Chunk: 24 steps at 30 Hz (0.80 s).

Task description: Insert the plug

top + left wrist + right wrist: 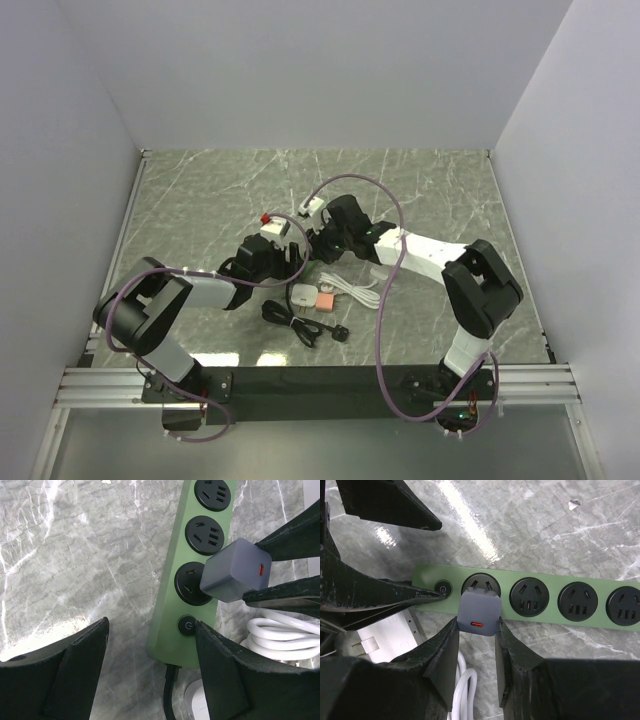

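A green power strip (172,570) lies on the marble table, with its power button (443,587) at the cord end. My right gripper (476,627) is shut on a grey cube plug (479,612) with an orange port. It holds the plug tilted against the first socket beside the button. I cannot tell whether the prongs are in. The plug also shows in the left wrist view (234,570). My left gripper (151,627) is open and straddles the strip's cord end, with one finger (385,597) by the button. In the top view the grippers (305,255) hide the strip.
A white adapter (385,645) and a coiled white cable (465,690) lie just near of the strip. A pink block (324,299) and a black cord (300,325) lie nearer the arm bases. Grey walls close in the table on three sides.
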Tool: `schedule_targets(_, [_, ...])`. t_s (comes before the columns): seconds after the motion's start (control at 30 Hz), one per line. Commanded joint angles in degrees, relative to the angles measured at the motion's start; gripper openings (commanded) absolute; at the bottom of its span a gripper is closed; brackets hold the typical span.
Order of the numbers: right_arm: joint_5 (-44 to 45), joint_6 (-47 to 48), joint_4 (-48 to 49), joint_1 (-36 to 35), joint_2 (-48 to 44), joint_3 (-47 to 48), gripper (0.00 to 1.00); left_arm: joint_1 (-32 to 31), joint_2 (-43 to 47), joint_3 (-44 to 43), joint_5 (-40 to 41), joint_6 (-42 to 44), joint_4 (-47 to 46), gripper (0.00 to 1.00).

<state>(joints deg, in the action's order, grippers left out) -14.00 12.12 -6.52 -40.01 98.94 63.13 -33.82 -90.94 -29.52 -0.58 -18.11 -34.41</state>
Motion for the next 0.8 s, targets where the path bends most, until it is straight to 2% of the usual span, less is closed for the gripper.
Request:
schedule_targets(0.0, [-0.2, 0.4, -3.8, -1.4, 1.8, 2.3, 0.0, 0.4, -0.8, -1.2, 0.4, 1.1, 0.8, 0.75])
schedule_targets(0.4, [2.0, 0.4, -6.1, -1.7, 5.2, 4.6, 0.0, 0.7, -1.0, -1.1, 0.5, 1.1, 0.1, 0.74])
schedule_targets(0.77, [2.7, -1.0, -7.0, -2.0, 7.6, 4.3, 0.0, 2.6, 5.2, 0.5, 0.4, -0.7, -0.6, 0.73])
